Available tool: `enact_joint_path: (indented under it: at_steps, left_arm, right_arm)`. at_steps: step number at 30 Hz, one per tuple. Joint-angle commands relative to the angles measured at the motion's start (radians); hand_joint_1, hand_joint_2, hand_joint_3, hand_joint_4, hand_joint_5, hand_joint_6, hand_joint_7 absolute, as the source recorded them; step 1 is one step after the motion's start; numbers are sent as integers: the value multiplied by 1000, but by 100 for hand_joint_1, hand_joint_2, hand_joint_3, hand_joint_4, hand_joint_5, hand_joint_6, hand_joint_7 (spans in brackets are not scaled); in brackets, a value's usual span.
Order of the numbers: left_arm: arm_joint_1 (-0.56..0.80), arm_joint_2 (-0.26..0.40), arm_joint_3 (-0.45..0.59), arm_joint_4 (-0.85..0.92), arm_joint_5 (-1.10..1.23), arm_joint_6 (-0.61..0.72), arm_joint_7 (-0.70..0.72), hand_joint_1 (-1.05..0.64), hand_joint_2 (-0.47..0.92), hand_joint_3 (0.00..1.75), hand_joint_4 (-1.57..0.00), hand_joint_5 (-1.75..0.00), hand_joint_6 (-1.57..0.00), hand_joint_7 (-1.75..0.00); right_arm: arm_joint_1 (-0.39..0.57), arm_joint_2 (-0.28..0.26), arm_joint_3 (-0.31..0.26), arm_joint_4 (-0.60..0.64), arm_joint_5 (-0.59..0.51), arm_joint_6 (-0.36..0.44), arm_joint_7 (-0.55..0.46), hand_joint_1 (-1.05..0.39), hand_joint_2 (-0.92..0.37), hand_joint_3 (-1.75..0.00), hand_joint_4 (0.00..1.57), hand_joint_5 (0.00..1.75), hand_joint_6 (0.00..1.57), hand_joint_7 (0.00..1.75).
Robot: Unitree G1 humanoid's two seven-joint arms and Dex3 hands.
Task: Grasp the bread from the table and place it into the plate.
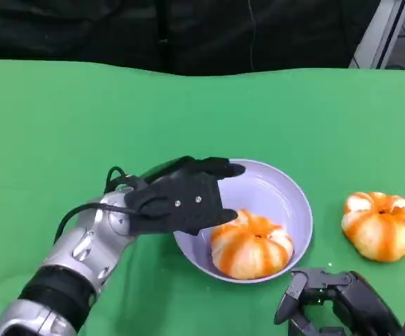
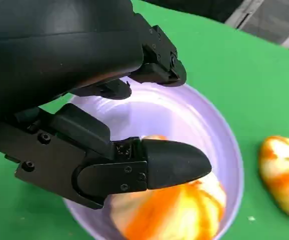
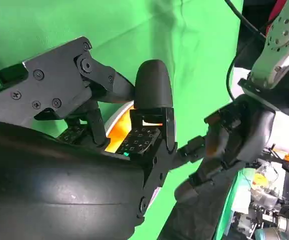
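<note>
An orange-and-white striped bread [image 1: 251, 245] lies in the lilac plate [image 1: 286, 189], toward its near side. My left hand [image 1: 181, 196] hovers over the plate's left part, fingers spread, just left of the bread and holding nothing. In the left wrist view the bread [image 2: 174, 210] sits below the spread fingers [image 2: 169, 162], inside the plate [image 2: 219, 130]. A second bread [image 1: 383, 224] rests on the green table, right of the plate. My right hand [image 1: 335, 301] stays low at the near right edge, fingers closed and holding nothing.
The green cloth [image 1: 83, 119] covers the whole table, with a dark backdrop behind its far edge. The second bread [image 2: 284, 175] lies close to the plate's right rim. In the right wrist view my left hand [image 3: 234, 145] appears beyond my right hand's fingers [image 3: 154, 85].
</note>
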Motion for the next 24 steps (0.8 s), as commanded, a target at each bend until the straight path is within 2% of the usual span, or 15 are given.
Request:
enact_joint_path:
  at_steps: [1,4,8,11,15,24]
  left_arm:
    - [27,34,-1,-62,24,33,23,-105,92,58,-43,-1,-33,0]
    - [49,50,5,-110,27,46,27,-105,92,57,-44,-1,-33,0]
    - [134,66,76,-202,-51,29,45,-103,92,58,-49,-3,-36,-2]
    - [192,55,129,-238,-119,-1,59,-98,92,54,-52,-3,-40,-2]
    - [297,21,210,-265,-246,-120,88,-89,92,53,-54,-3,-42,-2]
    - [469,-27,282,-348,-430,-260,48,-81,92,60,-61,-4,-39,0]
  right_arm:
    - [9,-10,-4,1,11,3,2,-12,-63,-95,82,147,86,114]
    - [6,-11,-4,7,10,-3,3,-13,-63,-94,82,147,86,114]
    - [3,-10,-4,11,2,-9,-3,-13,-62,-95,81,146,86,114]
    - [2,-10,-4,10,2,-9,-3,-13,-62,-96,81,146,86,114]
    - [1,-12,-4,11,2,-9,-2,-12,-62,-97,81,146,86,115]
    - [0,-12,-6,12,5,-5,0,-13,-63,-95,82,147,85,115]
